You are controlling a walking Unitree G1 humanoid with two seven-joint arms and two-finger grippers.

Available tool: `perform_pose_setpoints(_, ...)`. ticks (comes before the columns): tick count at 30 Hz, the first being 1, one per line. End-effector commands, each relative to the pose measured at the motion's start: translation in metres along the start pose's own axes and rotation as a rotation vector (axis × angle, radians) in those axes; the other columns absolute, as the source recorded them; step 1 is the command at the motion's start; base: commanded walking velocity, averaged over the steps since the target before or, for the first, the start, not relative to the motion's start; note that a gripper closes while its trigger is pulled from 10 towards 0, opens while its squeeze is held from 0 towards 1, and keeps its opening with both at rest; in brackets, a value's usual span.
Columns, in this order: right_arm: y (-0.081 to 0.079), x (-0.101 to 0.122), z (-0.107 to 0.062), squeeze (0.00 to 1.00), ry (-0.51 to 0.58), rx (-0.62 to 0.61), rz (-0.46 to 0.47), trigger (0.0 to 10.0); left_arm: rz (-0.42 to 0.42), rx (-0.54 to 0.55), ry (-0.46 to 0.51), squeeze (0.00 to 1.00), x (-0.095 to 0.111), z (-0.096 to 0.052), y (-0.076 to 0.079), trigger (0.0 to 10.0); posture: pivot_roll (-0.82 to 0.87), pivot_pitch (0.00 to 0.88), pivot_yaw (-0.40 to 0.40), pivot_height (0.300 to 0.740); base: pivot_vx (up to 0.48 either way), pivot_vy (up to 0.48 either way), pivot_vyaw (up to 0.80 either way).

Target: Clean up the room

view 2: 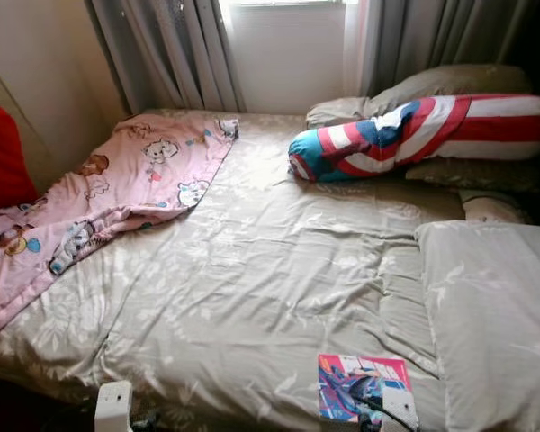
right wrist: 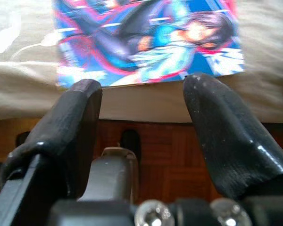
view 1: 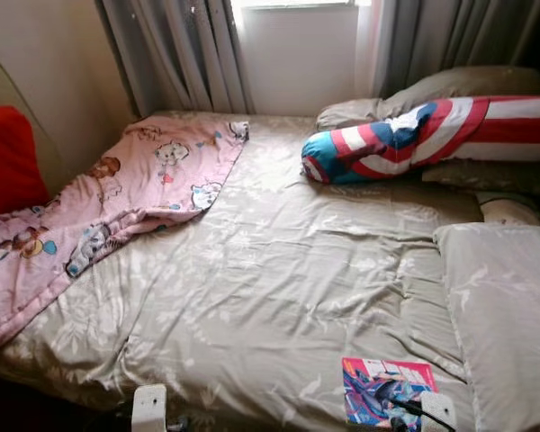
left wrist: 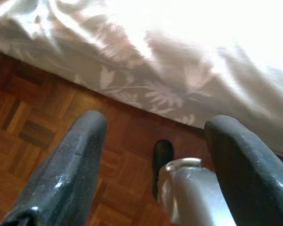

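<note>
A bed (view 1: pixel 279 270) covered with a beige leaf-patterned sheet stands below a curtained window (view 1: pixel 292 45). A colourful comic book (view 1: pixel 385 389) lies flat near the bed's front edge, toward the robot's right. A pink cartoon blanket (view 1: pixel 117 198) lies crumpled across the bed's left side, and a red, white and blue striped bolster (view 1: pixel 414 139) rests against beige pillows (view 1: pixel 450 90) at the far right, with another beige pillow (view 1: pixel 504 306) nearer on the right. The right tool (right wrist: pixel 144 101) hangs just before the comic book's near edge, its two black fingers (right wrist: pixel 217 132) spread apart and empty. The left tool (left wrist: pixel 151 141) hovers over the wooden parquet floor (left wrist: pixel 33 122) beside the bed's draped edge, fingers also spread and holding nothing.
</note>
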State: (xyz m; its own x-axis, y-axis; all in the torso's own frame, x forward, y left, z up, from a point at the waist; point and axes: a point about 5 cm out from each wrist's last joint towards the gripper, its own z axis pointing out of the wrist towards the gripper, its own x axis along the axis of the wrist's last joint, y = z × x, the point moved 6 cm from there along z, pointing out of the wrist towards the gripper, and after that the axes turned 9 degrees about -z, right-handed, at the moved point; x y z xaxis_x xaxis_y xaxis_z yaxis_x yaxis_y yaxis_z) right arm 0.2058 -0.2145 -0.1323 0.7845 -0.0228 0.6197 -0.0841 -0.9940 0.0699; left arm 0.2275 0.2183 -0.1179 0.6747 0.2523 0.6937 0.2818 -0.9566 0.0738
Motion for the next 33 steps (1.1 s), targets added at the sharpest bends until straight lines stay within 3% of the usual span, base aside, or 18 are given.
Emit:
perform_pose_setpoints(1, -0.0093, 0.0032, 0.0010, 0.00, 0.010, 0.021, 0.006, 10.0, 0.012, 0.017, -0.024, 0.00, -0.0065, -0.0018, -0.0074, 10.0, -0.05, 0.051, 0.018, 0.740, 0.000, 0.330, 0.00)
perform_pose_setpoints(14, -0.0088, 0.0029, 0.0010, 0.00, 0.007, 0.023, 0.007, 10.0, 0.013, 0.020, -0.024, 0.00, -0.0069, -0.0019, -0.0075, 10.0, -0.05, 0.047, 0.020, 0.740, 0.000, 0.327, 0.00)
perform_pose_setpoints(33, -0.0085, 0.0023, 0.0008, 0.00, 0.005, 0.031, 0.001, 10.0, 0.013, 0.021, -0.027, 0.00, -0.0092, -0.0025, -0.0070, 10.0, -0.05, 0.020, 0.022, 0.740, 0.000, 0.480, 0.00)
